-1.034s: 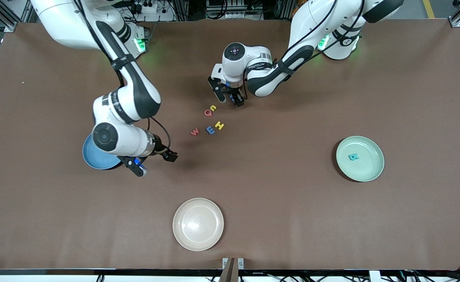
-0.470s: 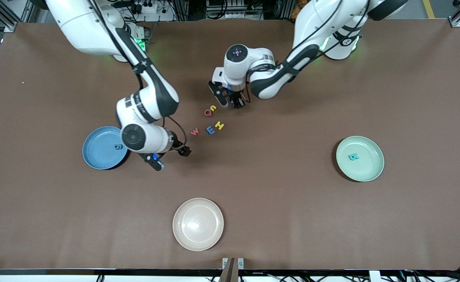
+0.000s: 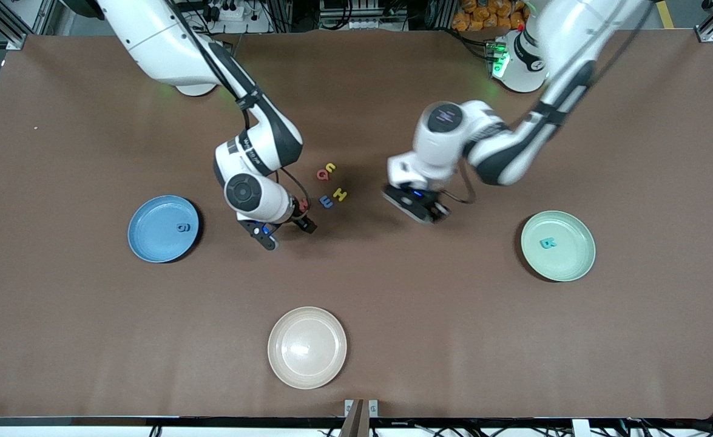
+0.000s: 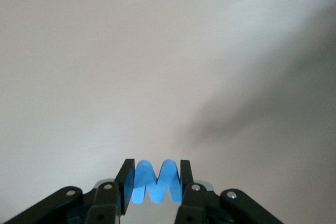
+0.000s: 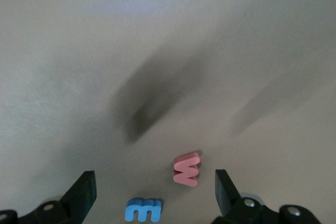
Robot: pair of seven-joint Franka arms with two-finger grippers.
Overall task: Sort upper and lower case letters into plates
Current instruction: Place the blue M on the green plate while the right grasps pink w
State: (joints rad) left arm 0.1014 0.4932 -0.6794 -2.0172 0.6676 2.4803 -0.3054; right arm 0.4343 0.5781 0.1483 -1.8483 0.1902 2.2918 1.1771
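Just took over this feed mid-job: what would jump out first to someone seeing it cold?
The left claw is shut on a blue letter, up over bare table between the loose letters and the mint plate, which already holds a teal letter. The right claw hangs open over a pink letter at the edge of that loose cluster. The blue plate at the right arm's end holds one letter.
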